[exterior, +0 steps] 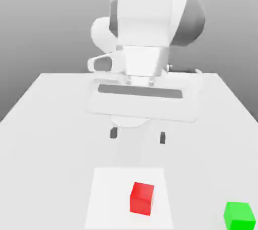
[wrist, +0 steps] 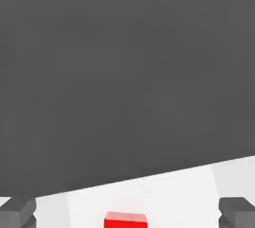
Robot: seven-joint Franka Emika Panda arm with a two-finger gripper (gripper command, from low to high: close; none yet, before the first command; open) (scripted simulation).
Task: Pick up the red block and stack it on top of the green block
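The red block (exterior: 142,198) is a small cube resting on a lighter square patch of the table near the front. The green block (exterior: 239,216) sits apart from it, at the exterior view's lower right corner. My gripper (exterior: 137,135) hangs above the table behind the red block, its two dark fingertips (exterior: 114,133) spread wide with nothing between them. In the hand view the red block (wrist: 126,219) lies on the table ahead of my gripper (wrist: 127,211), level with the gap between the two grey fingertips (wrist: 238,210).
The white table (exterior: 45,123) stretches around both blocks. The arm's white body (exterior: 146,27) rises at the back middle. A lighter square patch (exterior: 108,199) marks the surface under the red block.
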